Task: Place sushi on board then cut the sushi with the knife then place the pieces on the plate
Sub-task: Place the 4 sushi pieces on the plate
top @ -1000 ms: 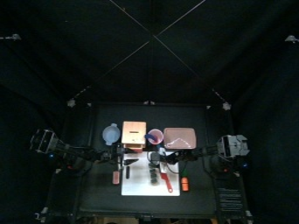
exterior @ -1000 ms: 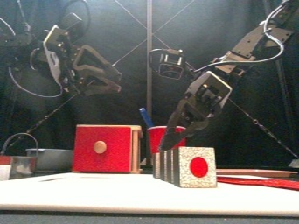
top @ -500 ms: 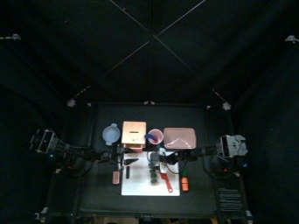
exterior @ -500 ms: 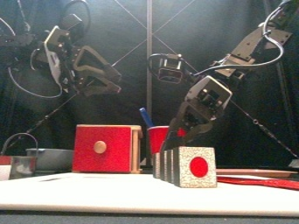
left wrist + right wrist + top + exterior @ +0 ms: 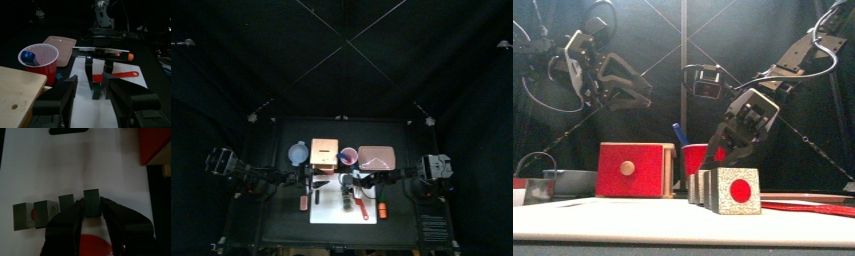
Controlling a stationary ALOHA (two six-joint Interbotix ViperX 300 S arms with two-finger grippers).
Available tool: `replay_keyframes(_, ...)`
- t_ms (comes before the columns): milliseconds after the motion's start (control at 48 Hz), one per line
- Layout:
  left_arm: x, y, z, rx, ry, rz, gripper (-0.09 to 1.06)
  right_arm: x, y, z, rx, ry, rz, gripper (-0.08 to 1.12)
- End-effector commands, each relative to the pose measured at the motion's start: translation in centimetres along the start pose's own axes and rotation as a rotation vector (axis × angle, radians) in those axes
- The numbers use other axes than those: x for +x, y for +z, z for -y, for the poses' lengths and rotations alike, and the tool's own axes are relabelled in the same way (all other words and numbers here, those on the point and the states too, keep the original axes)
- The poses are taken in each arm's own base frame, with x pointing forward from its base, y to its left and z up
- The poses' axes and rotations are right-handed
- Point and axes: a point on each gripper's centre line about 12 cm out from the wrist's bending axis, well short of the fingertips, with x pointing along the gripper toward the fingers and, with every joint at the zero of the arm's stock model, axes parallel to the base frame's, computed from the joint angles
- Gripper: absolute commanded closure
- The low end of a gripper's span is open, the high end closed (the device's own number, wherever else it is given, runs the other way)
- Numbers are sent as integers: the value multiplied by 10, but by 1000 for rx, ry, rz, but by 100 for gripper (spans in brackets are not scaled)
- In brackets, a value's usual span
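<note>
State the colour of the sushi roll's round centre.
Red: the sushi roll's centre shows best in the front view.

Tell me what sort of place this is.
Most likely a robotics lab test booth: black curtains enclose a small black table, a left arm and right arm hang over it, and a toy sushi roll sits on a white cutting board.

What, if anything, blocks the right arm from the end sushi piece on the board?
Probably nothing, so yes: the right gripper hangs just above the end sushi piece, jaws open, with that piece between them. The left gripper is raised clear.
</note>
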Motion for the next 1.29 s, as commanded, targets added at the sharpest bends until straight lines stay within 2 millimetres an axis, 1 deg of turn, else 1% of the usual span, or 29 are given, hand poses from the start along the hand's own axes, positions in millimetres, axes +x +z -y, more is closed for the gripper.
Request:
replay_keyframes(21, 2, 5, 1, -3, -2, 19, 15, -5, 8, -1, 3, 4, 26, 37)
replay_keyframes(167, 2, 5, 1, -3, -3, 16, 15, -8, 12, -1, 5, -7, 36, 39)
replay_keyframes(271, 2, 5, 2, -3, -3, 15, 15, -15, 17, 1, 4, -29, 51, 41)
replay_keyframes(479, 2, 4, 1, -5, -2, 13, 15, -41, 31, 4, 1, -87, 106, 41)
replay_keyframes(562, 2, 4, 2, -5, -3, 13, 15, -52, 33, 4, 9, -104, 125, 41)
replay_keyframes(729, 1, 3, 1, -4, -3, 6, 15, -75, 15, 4, 76, -154, 111, 41)
replay_keyframes(938, 2, 3, 1, -3, -2, 5, 15, -107, -20, 19, 245, -276, 63, 41)
replay_keyframes(1062, 3, 3, 2, -1, -3, 7, 15, -122, -29, 24, 323, -335, 53, 41)
replay_keyframes(1146, 3, 3, 2, -1, -3, 7, 15, -130, -32, 33, 384, -387, 46, 41)
replay_keyframes(1271, 3, 2, 2, 1, -4, 4, 15, -135, -37, 58, 502, -483, 25, 41)
replay_keyframes(1292, 3, 3, 2, 0, -4, 6, 15, -136, -37, 65, 536, -505, 23, 41)
